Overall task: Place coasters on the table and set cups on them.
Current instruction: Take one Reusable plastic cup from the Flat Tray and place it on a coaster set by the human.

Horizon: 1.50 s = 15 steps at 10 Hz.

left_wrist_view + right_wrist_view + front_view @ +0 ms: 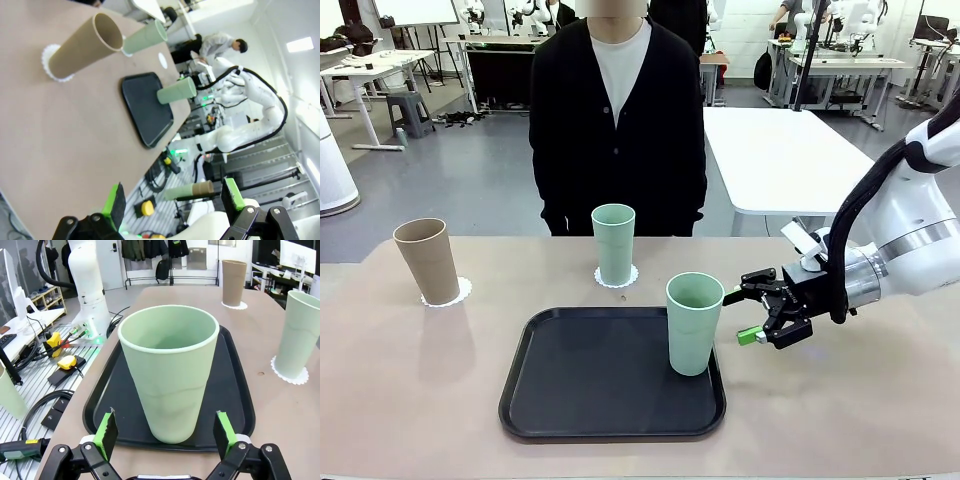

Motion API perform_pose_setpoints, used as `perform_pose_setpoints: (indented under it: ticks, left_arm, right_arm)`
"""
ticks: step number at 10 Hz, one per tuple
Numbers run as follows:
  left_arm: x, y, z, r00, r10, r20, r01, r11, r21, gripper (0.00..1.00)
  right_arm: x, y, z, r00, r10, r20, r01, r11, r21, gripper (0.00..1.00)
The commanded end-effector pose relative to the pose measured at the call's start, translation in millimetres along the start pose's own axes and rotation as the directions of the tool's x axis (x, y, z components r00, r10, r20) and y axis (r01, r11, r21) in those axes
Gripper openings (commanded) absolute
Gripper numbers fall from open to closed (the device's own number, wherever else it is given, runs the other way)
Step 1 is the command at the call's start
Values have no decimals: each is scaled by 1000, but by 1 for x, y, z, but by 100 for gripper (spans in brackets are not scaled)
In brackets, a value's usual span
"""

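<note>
Standing at the right edge of the black tray [610, 375], low and centre in the front view, is a mint green cup [694, 322] with no coaster under it. The right gripper [754, 316] sits just beside it on the right, fingers spread, not touching it. At centre, a second mint cup [613, 243] stands on a scalloped white coaster [616, 279]; at left, the light brown cup [427, 260] stands on another coaster [447, 293], both on the beige table [410, 390]. A person in a black cardigan [618, 130] stands at the far side.

From the left wrist, the left gripper [172, 205] shows along the bottom edge, its green pads [114, 201] wide apart with nothing between them. The brown cup [85, 47] lies upper left, the tray [146, 108] at mid-frame.

From the right wrist, the tray cup [169, 370] fills the centre, upright between the spread green pads [106, 428] with a gap on each side. The brown cup [233, 282] is at top, the other mint cup [299, 335] on its coaster [289, 374] at right.
</note>
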State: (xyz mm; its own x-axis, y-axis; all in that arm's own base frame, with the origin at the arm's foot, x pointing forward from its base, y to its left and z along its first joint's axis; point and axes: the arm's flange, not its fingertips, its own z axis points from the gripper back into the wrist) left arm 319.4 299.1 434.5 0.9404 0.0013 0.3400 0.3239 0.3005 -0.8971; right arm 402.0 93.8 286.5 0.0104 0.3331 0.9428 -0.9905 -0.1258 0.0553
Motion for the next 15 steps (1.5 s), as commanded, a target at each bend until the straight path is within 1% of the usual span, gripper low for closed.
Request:
perform_pose_setpoints:
  ticks: [1, 3, 4, 6, 7, 9, 12, 15]
  left_arm:
    - [-1, -2, 0, 1000, 11, 8, -11, 1000, 10, 100]
    - [-1, -2, 0, 1000, 11, 8, -11, 1000, 10, 100]
    - [-1, -2, 0, 1000, 11, 8, -11, 1000, 10, 100]
    - [-1, -2, 0, 1000, 11, 8, -11, 1000, 10, 100]
    - [-1, -2, 0, 1000, 11, 8, -11, 1000, 10, 100]
    - [-1, -2, 0, 1000, 11, 8, -11, 1000, 10, 100]
    - [-1, -2, 0, 1000, 11, 8, -11, 1000, 10, 100]
    - [-1, -2, 0, 1000, 11, 8, -11, 1000, 10, 100]
  right_arm:
    - [1, 0, 0, 1000, 1, 0, -1, 1000, -1, 100]
    - [0, 0, 0, 1000, 0, 0, 0, 1000, 0, 100]
    - [-3, -1, -5, 999, 31, 16, -31, 999, 19, 100]
    - [-7, -5, -19, 998, 53, 41, -54, 998, 16, 100]
    - [-8, -7, -24, 998, 62, 24, -62, 998, 9, 100]
    - [-9, -9, -35, 996, 85, 19, -85, 996, 12, 100]
    - [-9, -14, -46, 992, 121, 26, -121, 993, -6, 100]
    - [-12, -22, -58, 994, 106, 30, -106, 994, 1, 100]
